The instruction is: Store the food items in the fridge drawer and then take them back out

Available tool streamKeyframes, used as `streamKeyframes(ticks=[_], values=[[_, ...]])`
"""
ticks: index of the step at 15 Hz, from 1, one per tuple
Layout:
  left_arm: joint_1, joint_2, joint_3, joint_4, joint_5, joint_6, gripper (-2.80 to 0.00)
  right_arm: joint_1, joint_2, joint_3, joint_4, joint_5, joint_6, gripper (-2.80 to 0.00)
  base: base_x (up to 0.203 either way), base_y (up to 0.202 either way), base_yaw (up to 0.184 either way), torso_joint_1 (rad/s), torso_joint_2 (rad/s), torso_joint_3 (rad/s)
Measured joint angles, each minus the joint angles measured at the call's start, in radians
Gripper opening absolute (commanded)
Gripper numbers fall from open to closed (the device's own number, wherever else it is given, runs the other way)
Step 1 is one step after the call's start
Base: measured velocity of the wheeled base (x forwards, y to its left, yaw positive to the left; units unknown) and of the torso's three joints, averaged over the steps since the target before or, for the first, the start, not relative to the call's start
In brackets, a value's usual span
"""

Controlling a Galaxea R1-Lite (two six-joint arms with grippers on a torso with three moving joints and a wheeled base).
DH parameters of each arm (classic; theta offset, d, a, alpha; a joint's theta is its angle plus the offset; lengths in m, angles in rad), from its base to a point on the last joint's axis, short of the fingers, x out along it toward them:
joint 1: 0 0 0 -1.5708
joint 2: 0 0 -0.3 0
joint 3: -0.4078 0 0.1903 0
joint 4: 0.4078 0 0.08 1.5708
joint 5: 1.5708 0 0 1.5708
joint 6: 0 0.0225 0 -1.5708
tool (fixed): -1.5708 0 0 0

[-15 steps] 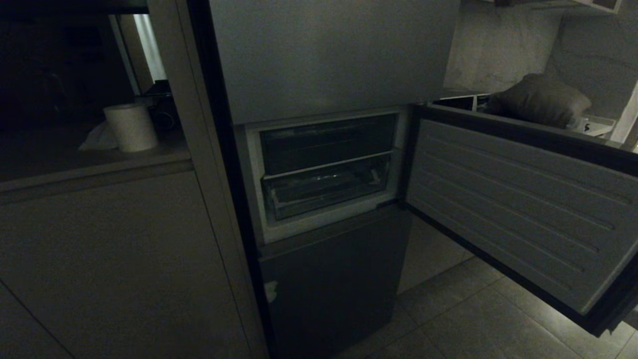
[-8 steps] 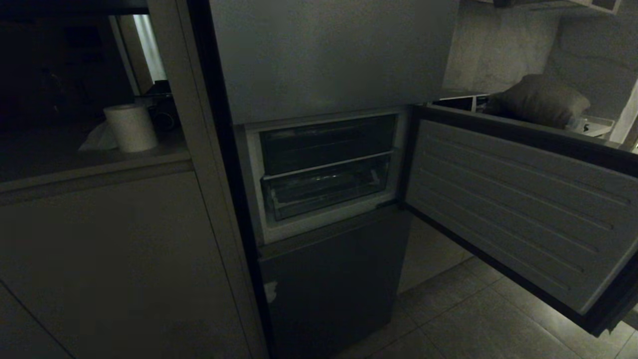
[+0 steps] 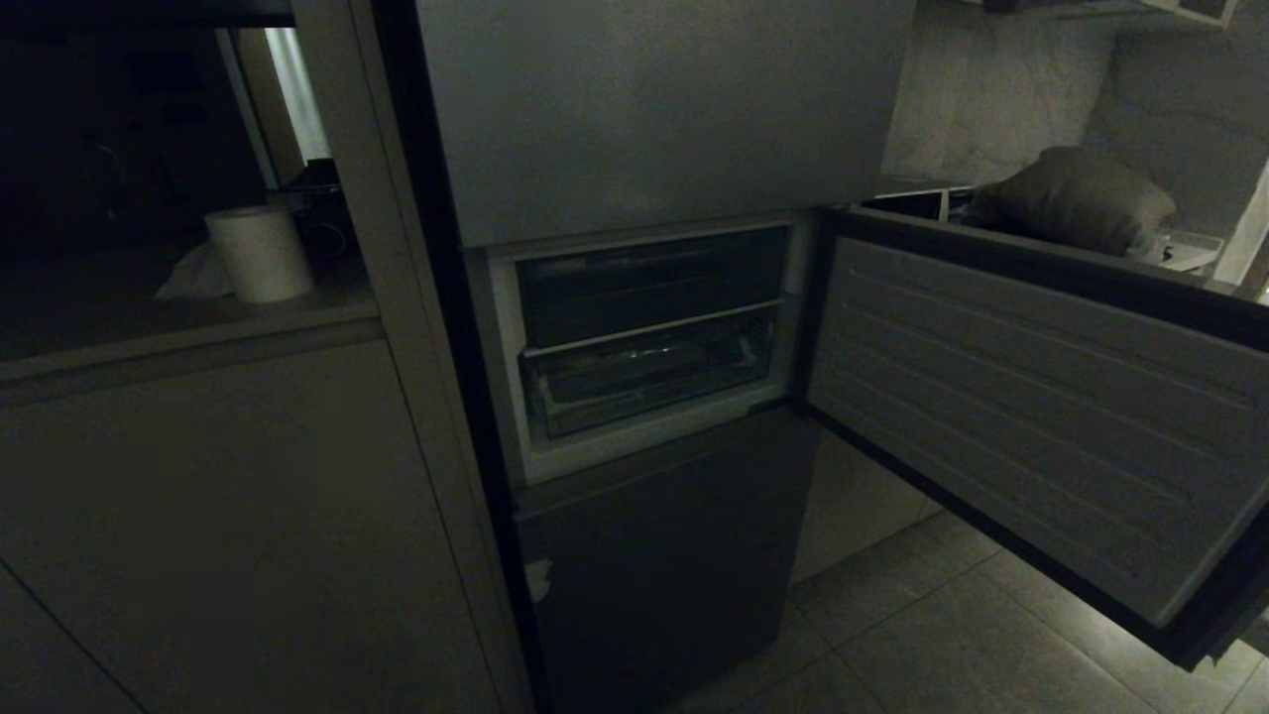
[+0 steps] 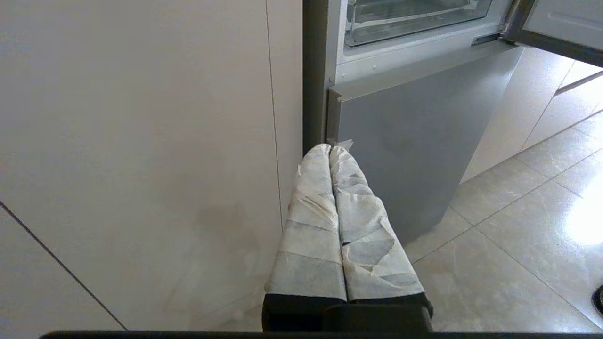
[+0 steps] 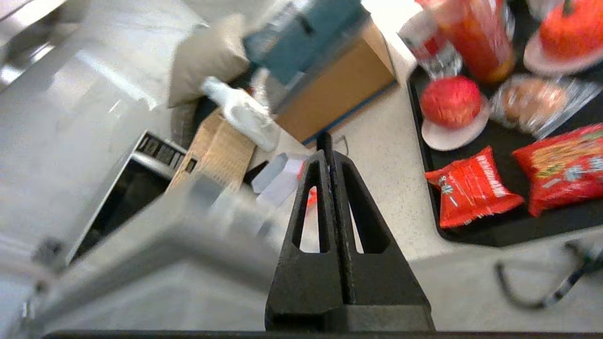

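Beyond my right claw (image 5: 332, 155), shut on nothing, two round red food items (image 5: 451, 102) sit on a black tray (image 5: 476, 230) on the worktop; the clear plastic fridge drawer (image 3: 649, 372) sits pushed in, apparently empty; nothing stored yet; left claw (image 4: 331, 151) shut, parked low.

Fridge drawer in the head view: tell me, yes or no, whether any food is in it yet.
No: the clear fridge drawer sits pushed in with nothing red inside, while a round red food item is on the black tray.

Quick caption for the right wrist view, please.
Right gripper, jaws shut and empty, over a counter beside a black tray holding red food items.
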Motion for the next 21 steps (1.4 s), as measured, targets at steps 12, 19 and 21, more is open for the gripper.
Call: streamKeyframes(ticks=[12, 19, 21], values=[[0.0, 0.0, 0.0, 0.0, 0.0, 0.0, -2.8, 0.261, 0.665, -0.339, -0.081, 0.455, 0.237, -2.8, 0.0, 0.0, 0.0, 0.0, 0.0, 0.0], [0.0, 0.0, 0.0, 0.0, 0.0, 0.0, -2.8, 0.35, 0.295, -0.015, -0.069, 0.531, 0.24, -2.8, 0.0, 0.0, 0.0, 0.0, 0.0, 0.0], [0.0, 0.0, 0.0, 0.0, 0.0, 0.0, -2.8, 0.403, 0.052, 0.113, -0.04, 0.546, 0.232, -2.8, 0.0, 0.0, 0.0, 0.0, 0.0, 0.0]])
